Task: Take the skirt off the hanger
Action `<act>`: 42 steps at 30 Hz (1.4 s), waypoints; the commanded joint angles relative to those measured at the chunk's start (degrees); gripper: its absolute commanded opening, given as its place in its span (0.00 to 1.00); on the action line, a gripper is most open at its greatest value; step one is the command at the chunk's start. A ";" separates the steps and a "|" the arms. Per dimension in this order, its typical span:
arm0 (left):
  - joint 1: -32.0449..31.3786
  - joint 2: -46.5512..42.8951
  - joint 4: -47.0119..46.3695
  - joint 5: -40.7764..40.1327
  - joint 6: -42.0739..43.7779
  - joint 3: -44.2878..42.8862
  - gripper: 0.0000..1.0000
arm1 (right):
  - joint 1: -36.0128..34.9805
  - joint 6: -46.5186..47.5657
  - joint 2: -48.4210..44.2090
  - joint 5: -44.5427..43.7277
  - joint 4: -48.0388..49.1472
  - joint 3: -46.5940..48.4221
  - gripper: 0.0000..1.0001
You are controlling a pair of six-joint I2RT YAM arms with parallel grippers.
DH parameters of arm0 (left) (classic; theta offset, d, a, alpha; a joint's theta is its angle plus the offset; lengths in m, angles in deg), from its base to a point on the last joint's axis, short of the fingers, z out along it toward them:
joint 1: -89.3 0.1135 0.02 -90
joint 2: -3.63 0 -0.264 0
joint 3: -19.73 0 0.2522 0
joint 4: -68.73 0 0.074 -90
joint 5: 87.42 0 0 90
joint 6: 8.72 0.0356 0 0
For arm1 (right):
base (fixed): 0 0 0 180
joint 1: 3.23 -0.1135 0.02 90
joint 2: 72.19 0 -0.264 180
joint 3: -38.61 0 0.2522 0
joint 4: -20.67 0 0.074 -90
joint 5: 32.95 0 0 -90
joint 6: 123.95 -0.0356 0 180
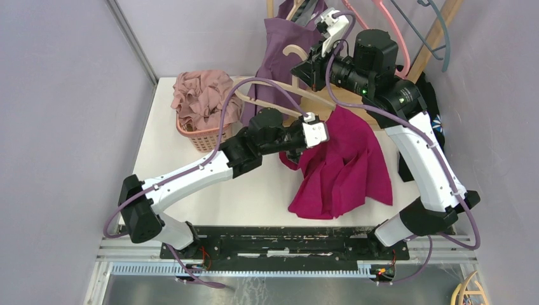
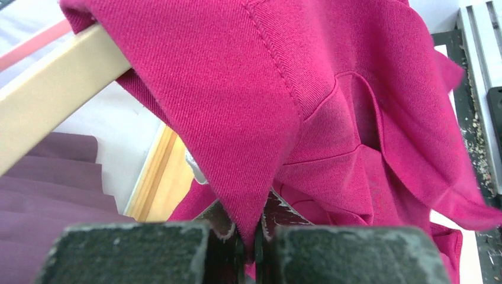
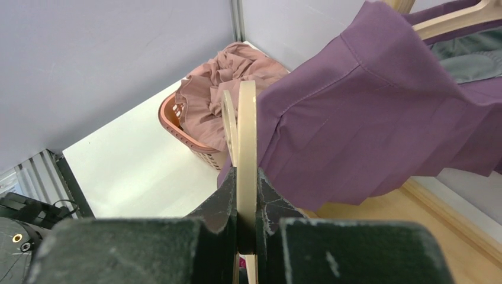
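Note:
A magenta skirt (image 1: 346,165) hangs off the right end of a pale wooden hanger (image 1: 293,50) and drapes down onto the white table (image 1: 254,197). My left gripper (image 1: 297,154) is shut on a fold of the skirt's edge. In the left wrist view the cloth (image 2: 331,106) runs down between the jaws of the gripper (image 2: 254,231), with the hanger's arm (image 2: 53,89) still inside the skirt at upper left. My right gripper (image 1: 305,71) is shut on the hanger near its hook. The right wrist view shows the hanger (image 3: 246,136) clamped between the jaws of that gripper (image 3: 245,219).
A pink basket (image 1: 202,138) heaped with dusty-pink clothes (image 1: 203,95) stands at the table's back left. A purple garment (image 1: 283,44) hangs on the wooden rack behind, also shown in the right wrist view (image 3: 367,118). Pink and grey hangers (image 1: 397,28) hang at top right. Grey walls enclose the table.

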 commanded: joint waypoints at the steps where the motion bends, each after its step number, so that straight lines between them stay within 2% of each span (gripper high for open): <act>1: -0.57 1.73 -2.34 1.96 -3.82 0.96 0.03 | 0.02 -1.76 -2.98 1.49 11.51 7.40 0.01; 5: -0.76 4.26 -4.67 2.14 -4.91 1.48 0.03 | 0.03 -3.24 -2.73 2.34 13.02 8.78 0.01; 12: -4.59 9.02 -3.29 1.54 -5.00 -10.44 0.03 | 0.00 -6.14 0.53 5.02 16.82 6.45 0.01; 16: -6.33 9.00 -2.71 2.20 -5.00 -10.75 0.03 | 0.02 -6.48 1.62 5.23 17.34 7.69 0.01; 21: -7.14 6.78 0.42 0.14 -4.73 -5.94 0.03 | 0.01 -3.33 1.01 2.64 15.41 9.52 0.01; 26: -7.32 0.67 8.75 -6.50 -1.98 -5.35 0.03 | 0.11 4.87 -1.77 -4.68 10.62 9.64 0.01; 29: -7.32 -2.38 13.74 -10.96 -0.67 -5.93 0.03 | 0.11 6.63 -3.25 -8.07 10.17 10.54 0.01; 32: -7.24 -3.56 14.16 -11.61 -1.23 -2.19 0.03 | 0.07 4.65 -4.33 -9.51 13.62 10.77 0.01; 35: -7.23 -0.55 10.31 -10.81 -2.67 0.80 0.03 | 0.10 2.47 -6.26 -10.70 22.07 6.16 0.01; 40: -7.23 5.93 9.39 -11.15 -3.17 -4.58 0.03 | 0.11 1.90 -3.39 -12.42 24.76 11.54 0.01; 42: -7.23 6.41 9.72 -11.55 -2.45 -6.00 0.03 | 0.10 2.03 -4.05 -13.93 27.85 10.97 0.01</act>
